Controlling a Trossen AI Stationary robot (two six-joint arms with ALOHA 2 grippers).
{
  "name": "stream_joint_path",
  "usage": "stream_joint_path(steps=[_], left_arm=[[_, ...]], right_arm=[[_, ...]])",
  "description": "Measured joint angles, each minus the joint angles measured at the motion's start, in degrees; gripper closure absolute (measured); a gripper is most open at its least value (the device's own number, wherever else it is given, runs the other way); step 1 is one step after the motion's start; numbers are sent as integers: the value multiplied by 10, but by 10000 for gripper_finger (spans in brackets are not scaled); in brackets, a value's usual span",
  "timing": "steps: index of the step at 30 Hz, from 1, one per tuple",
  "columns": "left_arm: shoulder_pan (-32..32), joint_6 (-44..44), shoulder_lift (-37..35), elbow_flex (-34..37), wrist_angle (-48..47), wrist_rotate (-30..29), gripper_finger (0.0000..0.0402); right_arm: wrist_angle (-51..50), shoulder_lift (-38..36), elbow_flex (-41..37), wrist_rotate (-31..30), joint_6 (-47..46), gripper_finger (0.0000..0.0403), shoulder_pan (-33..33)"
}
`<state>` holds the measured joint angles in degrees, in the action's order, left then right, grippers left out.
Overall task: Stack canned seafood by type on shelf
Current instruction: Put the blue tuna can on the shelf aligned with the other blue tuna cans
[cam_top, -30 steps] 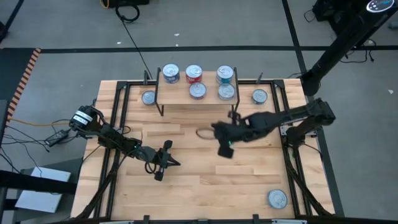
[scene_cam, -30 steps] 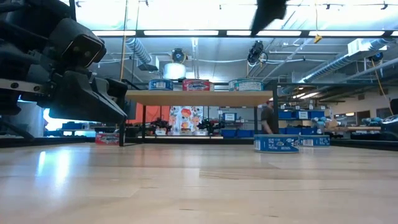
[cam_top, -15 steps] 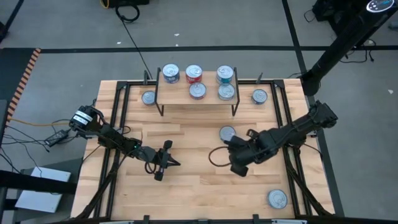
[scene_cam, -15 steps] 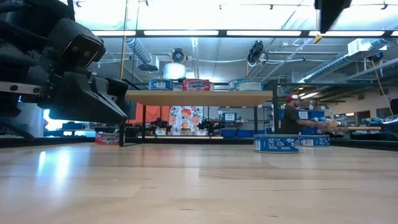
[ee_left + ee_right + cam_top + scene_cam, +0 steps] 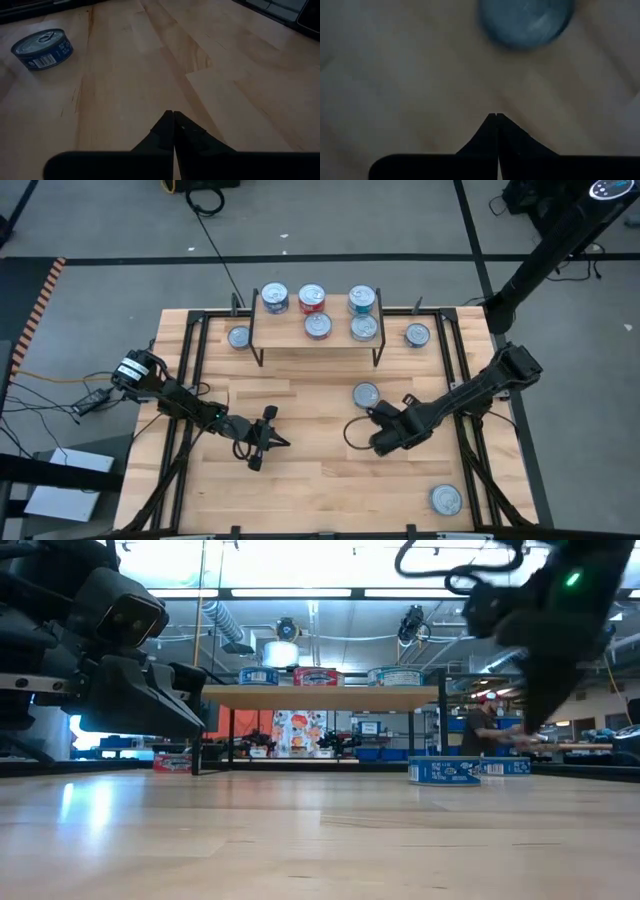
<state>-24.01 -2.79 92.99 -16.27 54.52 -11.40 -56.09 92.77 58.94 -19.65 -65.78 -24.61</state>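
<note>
The shelf (image 5: 315, 338) stands at the table's far side with several tins of canned seafood on top: one blue (image 5: 273, 298), two red (image 5: 312, 298) and two teal (image 5: 362, 300). Loose tins rest on the tabletop left of the shelf (image 5: 238, 337), right of it (image 5: 417, 335), at centre right (image 5: 366, 395) and near right (image 5: 446, 500). My left gripper (image 5: 286, 443) is shut, low over the near-left boards. My right gripper (image 5: 380, 446) is shut, pointing steeply down, just near-side of the centre tin. Its wrist view shows a blurred tin top (image 5: 526, 20) beyond the tips (image 5: 493, 116).
The black frame rails (image 5: 190, 380) run along the table's left and right sides. A blue-labelled tin (image 5: 42, 48) sits on the boards ahead of my left gripper (image 5: 172, 114). Bare boards lie between the two grippers. A person shows in the room behind (image 5: 485, 730).
My right gripper has come down and toward the table's near edge, slightly rightward, rolling as it went and staying shut. The centre tin, covered by the arm a second ago, now shows.
</note>
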Motion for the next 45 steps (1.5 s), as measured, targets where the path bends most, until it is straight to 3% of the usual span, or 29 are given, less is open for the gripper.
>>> stream_joint_path(steps=[5,10,14,19,31,35,40,45], left_arm=[[0,0,0,0,1,0,394],[0,-40,0,0,1,-12,394],[0,-35,0,0,0,-26,394],[-1,-15,0,0,-1,-26,394],[0,4,0,0,-1,-26,394],[0,5,0,0,-1,-26,394],[0,25,0,0,-1,-26,394],[0,31,0,0,-1,-26,394]], right_arm=[[61,0,-38,-107,19,401,49],[197,0,-69,-137,141,400,107],[320,0,-102,-105,215,399,150],[378,0,-129,-70,236,399,172],[502,-1,-133,97,290,399,138],[479,-1,-104,87,302,399,105],[315,-1,-60,-13,278,398,82],[186,-1,-55,-120,194,398,85]])
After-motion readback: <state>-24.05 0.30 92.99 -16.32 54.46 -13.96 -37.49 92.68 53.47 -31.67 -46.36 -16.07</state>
